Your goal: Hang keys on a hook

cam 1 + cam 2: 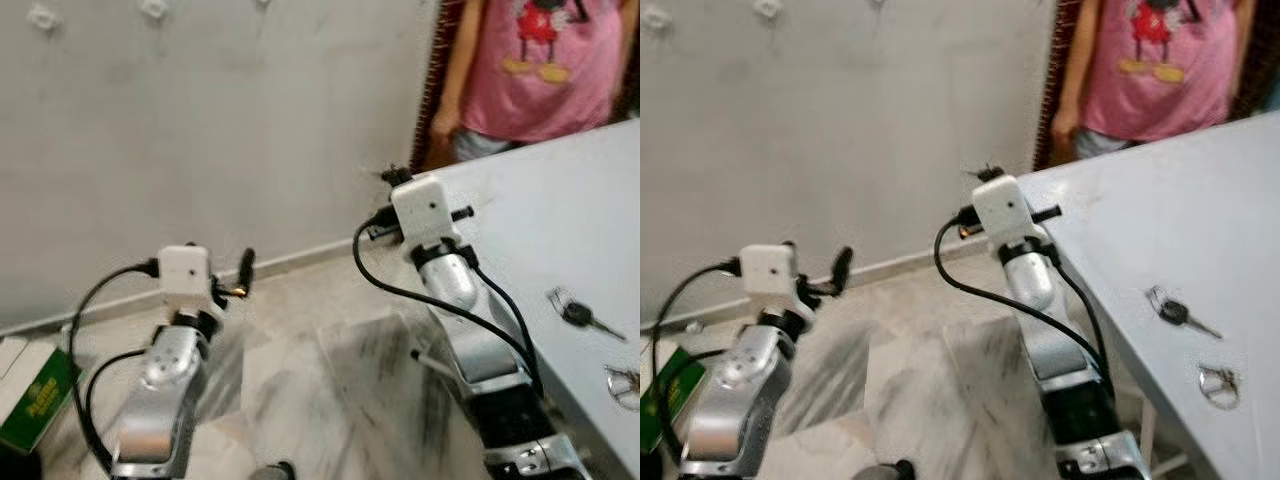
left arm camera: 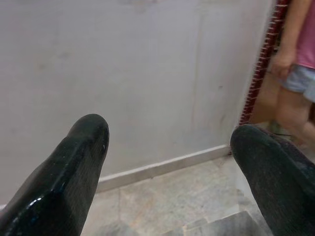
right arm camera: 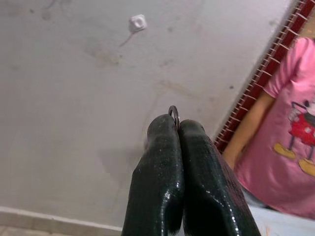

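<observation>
Left eye view: the right hand (image 1: 392, 178) is raised at about 12 o'clock from its silver arm, beside the near corner of the grey worktop (image 1: 560, 220); its fingers are mostly hidden behind the white wrist camera. On the worktop, at 3 o'clock from that arm, lie a black-headed key (image 1: 583, 317) and, just toward 5 o'clock from it, a metal ring (image 1: 625, 385) at the frame edge. The left hand (image 1: 240, 275) is held low over the marble floor (image 1: 300, 400). White hooks (image 1: 43, 16) sit on the wall at 11 o'clock. A person in a pink shirt (image 1: 545, 60) stands at 1 o'clock. A green box (image 1: 35, 400) lies on the floor at 8 o'clock.

Left wrist view: the left hand's two fingers (image 2: 74, 162) stand wide apart, with nothing between them, facing the wall and skirting.

Right wrist view: the right hand's fingers (image 3: 162, 177) are pressed together, pinching a thin key ring (image 3: 173, 113) that pokes out at their tips. A white hook (image 3: 138, 22) is on the wall at 11 o'clock from it, well apart.
</observation>
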{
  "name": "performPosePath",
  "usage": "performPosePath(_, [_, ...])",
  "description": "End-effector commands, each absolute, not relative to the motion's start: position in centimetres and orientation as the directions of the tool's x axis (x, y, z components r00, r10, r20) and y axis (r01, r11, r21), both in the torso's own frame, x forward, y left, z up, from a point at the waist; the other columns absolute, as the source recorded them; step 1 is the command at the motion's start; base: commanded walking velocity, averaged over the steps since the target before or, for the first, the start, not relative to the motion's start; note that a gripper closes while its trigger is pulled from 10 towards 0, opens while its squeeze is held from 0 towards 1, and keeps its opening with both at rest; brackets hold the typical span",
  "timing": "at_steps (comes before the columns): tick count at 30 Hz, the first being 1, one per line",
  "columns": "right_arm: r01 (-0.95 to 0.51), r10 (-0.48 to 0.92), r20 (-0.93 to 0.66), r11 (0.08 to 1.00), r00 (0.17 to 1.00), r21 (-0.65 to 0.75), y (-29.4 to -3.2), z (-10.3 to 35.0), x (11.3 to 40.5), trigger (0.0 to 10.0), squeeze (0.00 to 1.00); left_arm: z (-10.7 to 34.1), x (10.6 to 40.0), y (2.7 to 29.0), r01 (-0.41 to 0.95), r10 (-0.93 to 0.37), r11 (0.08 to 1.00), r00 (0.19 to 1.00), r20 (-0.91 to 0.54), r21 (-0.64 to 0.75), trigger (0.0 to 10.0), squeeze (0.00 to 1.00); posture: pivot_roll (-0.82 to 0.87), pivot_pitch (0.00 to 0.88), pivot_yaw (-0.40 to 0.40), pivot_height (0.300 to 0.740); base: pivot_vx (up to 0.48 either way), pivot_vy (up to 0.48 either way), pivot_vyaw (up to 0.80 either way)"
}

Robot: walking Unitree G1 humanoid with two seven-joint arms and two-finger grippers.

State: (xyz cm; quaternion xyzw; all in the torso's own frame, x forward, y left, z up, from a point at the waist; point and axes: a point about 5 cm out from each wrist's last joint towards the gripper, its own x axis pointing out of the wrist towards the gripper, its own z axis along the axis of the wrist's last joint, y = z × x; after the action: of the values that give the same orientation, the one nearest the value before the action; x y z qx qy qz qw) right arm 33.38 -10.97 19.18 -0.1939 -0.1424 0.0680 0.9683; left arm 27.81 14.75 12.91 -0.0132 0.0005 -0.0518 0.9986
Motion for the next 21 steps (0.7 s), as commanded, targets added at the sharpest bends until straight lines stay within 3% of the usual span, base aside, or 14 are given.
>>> performPosePath(1, [-0.11, 0.221, 0.259, 0.916, 0.94, -0.385, -9.94, 19.62, 33.44, 10.0, 0.0, 12.96, 27.75, 15.68, 0.072, -0.072, 0.997, 0.997, -0.001, -0.01, 10.0, 0.0, 0.08, 0.07, -0.004, 0.74, 0.0, 0.0, 0.8])
performPosePath(21, [-0.171, 0.279, 0.268, 0.916, 0.922, -0.363, -10.08, 20.4, 33.56, 10.0, 0.0, 12.5, 27.45, 15.07, 0.1, -0.101, 0.995, 0.995, -0.015, -0.011, 10.0, 0.0, 0.07, 0.076, -0.02, 0.74, 0.0, 0.0, 0.77])
